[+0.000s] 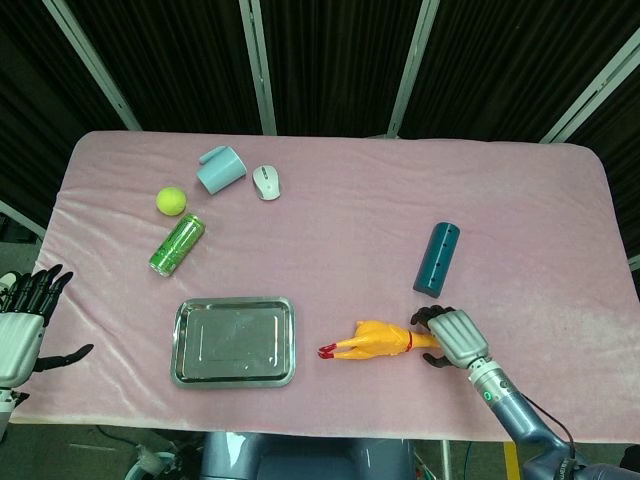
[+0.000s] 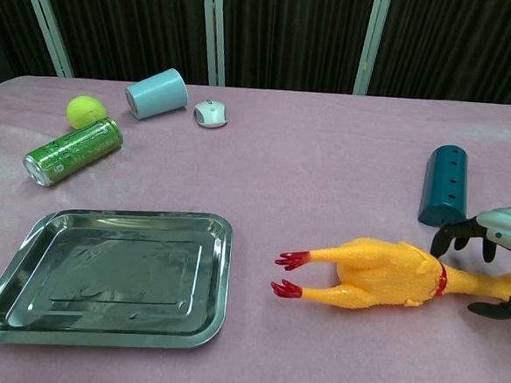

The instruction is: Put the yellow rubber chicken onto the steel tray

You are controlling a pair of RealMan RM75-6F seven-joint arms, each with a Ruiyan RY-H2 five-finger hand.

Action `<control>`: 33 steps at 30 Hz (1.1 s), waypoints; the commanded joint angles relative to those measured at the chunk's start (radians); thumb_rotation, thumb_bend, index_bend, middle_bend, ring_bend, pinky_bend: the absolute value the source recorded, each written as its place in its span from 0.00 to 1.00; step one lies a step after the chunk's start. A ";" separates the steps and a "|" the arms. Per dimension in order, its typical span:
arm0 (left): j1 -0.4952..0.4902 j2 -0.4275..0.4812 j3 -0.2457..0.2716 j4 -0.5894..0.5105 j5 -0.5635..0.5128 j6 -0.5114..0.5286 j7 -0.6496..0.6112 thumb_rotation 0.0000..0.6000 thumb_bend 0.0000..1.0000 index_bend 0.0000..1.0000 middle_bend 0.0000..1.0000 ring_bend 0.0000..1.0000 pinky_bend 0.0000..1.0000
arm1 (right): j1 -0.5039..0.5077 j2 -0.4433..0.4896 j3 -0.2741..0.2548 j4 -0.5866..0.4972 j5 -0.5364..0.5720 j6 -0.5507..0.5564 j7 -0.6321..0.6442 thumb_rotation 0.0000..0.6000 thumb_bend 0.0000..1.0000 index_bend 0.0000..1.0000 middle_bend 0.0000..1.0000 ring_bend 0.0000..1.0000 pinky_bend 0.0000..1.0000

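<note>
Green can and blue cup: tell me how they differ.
The green can is a slim, printed metal cylinder; the blue cup is plain, pale and wider. The can sits nearer the steel tray; the cup sits beside the mouse. Both lie on their sides.

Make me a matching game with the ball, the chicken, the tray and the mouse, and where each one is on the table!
Things:
1. tennis ball
2. rubber chicken
3. steel tray
4. computer mouse

Places:
A. beside the light blue cup
B. near the front edge, to the left of the chicken
C. just behind the green can
D. lying flat, its neck under the right hand

Pairs: 1-C, 2-D, 3-B, 4-A
</note>
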 commanded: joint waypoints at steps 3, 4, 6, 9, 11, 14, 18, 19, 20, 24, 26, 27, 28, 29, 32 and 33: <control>-0.001 -0.004 0.000 0.007 -0.003 -0.004 -0.005 1.00 0.00 0.00 0.00 0.00 0.00 | 0.005 -0.010 -0.003 0.014 0.007 0.002 0.010 1.00 0.30 0.39 0.35 0.33 0.45; -0.002 -0.005 0.001 0.008 -0.003 -0.005 -0.006 1.00 0.00 0.00 0.00 0.00 0.00 | 0.006 -0.012 -0.003 0.016 0.007 0.004 0.013 1.00 0.31 0.41 0.37 0.35 0.48; -0.004 -0.007 0.002 0.010 -0.001 -0.007 -0.008 1.00 0.00 0.00 0.00 0.00 0.00 | 0.008 -0.016 -0.005 0.021 0.004 0.008 0.021 1.00 0.33 0.45 0.40 0.38 0.51; -0.006 -0.009 0.002 0.013 -0.002 -0.011 -0.012 1.00 0.00 0.00 0.00 0.00 0.00 | 0.012 -0.024 -0.006 0.031 -0.002 0.013 0.037 1.00 0.38 0.50 0.43 0.42 0.56; -0.006 -0.010 0.002 0.015 -0.005 -0.013 -0.013 1.00 0.00 0.00 0.00 0.00 0.00 | 0.015 -0.031 -0.007 0.042 -0.003 0.012 0.049 1.00 0.42 0.52 0.45 0.44 0.59; -0.006 -0.010 0.002 0.019 -0.008 -0.014 -0.016 1.00 0.00 0.00 0.00 0.00 0.00 | 0.020 -0.038 -0.011 0.055 -0.006 0.010 0.065 1.00 0.49 0.55 0.48 0.48 0.63; -0.006 -0.011 0.004 0.021 -0.008 -0.014 -0.018 1.00 0.00 0.00 0.00 0.00 0.00 | 0.024 -0.041 -0.017 0.066 -0.013 0.011 0.089 1.00 0.57 0.59 0.52 0.52 0.68; -0.007 -0.011 0.004 0.022 -0.007 -0.015 -0.019 1.00 0.00 0.00 0.00 0.00 0.00 | 0.025 -0.041 -0.018 0.068 -0.015 0.012 0.093 1.00 0.60 0.61 0.53 0.53 0.69; -0.007 -0.011 0.005 0.022 -0.006 -0.016 -0.019 1.00 0.00 0.00 0.00 0.00 0.00 | 0.025 -0.041 -0.019 0.069 -0.018 0.015 0.099 1.00 0.62 0.63 0.54 0.54 0.71; -0.009 -0.012 0.006 0.023 -0.004 -0.017 -0.022 1.00 0.00 0.00 0.00 0.00 0.00 | 0.027 -0.036 -0.026 0.072 -0.037 0.027 0.133 1.00 0.71 0.70 0.58 0.59 0.75; -0.010 -0.012 0.006 0.023 -0.001 -0.015 -0.024 1.00 0.00 0.00 0.00 0.00 0.00 | 0.028 -0.031 -0.031 0.073 -0.051 0.034 0.154 1.00 0.75 0.74 0.60 0.61 0.78; -0.010 -0.012 0.006 0.023 0.001 -0.015 -0.024 1.00 0.00 0.00 0.00 0.00 0.00 | 0.029 -0.027 -0.033 0.071 -0.058 0.037 0.169 1.00 0.76 0.76 0.61 0.62 0.79; -0.011 -0.012 0.006 0.023 0.003 -0.014 -0.025 1.00 0.00 0.00 0.00 0.00 0.00 | 0.030 -0.021 -0.036 0.069 -0.066 0.038 0.186 1.00 0.78 0.77 0.63 0.64 0.80; -0.012 -0.011 0.007 0.022 0.006 -0.014 -0.026 1.00 0.00 0.00 0.00 0.00 0.00 | 0.033 -0.011 -0.043 0.067 -0.080 0.039 0.217 1.00 0.79 0.79 0.64 0.65 0.81; -0.016 -0.008 0.008 0.020 0.010 -0.018 -0.028 1.00 0.00 0.00 0.00 0.00 0.00 | 0.037 0.011 -0.055 0.068 -0.114 0.053 0.280 1.00 0.82 0.82 0.66 0.67 0.84; -0.018 -0.007 0.007 0.018 0.011 -0.020 -0.027 1.00 0.00 0.00 0.00 0.00 0.00 | 0.038 0.018 -0.059 0.070 -0.126 0.063 0.301 1.00 0.84 0.83 0.67 0.67 0.85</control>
